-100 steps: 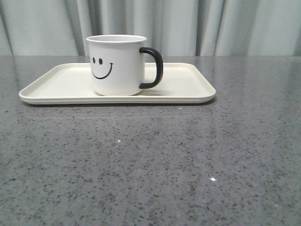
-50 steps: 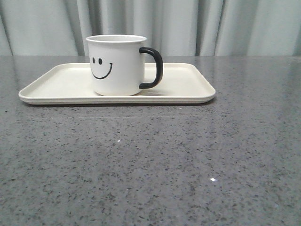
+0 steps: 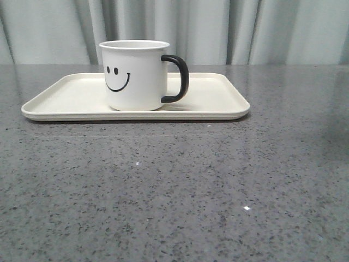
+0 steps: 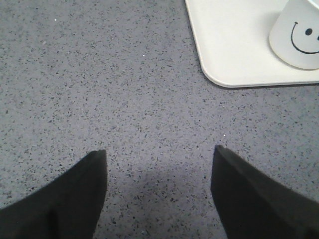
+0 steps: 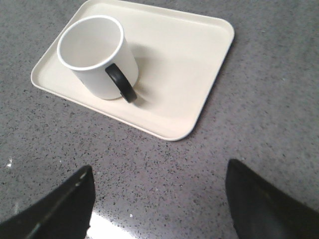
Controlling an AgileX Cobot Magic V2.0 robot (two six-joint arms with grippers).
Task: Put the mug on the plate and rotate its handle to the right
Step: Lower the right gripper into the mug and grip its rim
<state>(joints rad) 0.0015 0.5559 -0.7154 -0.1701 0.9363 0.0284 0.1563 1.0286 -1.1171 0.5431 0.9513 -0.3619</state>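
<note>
Grey speckled worktop (image 3: 174, 185) fills the near ground, bare under both wrist cameras. Left gripper (image 4: 158, 191): jaws wide apart, holding nothing, over worktop just off the plate's corner. Right gripper (image 5: 158, 199): jaws also wide, empty, with the plate (image 3: 71, 98) ahead of it and apart. Mug (image 3: 136, 75) stands upright on the plate, left of its middle, smiley face toward the robot. Handle (image 3: 177, 79) points right, along the plate's long axis, which runs left to right. Right arm judged the better placed for the handle. Task looks not yet begun; a grasp still seems needed.
</note>
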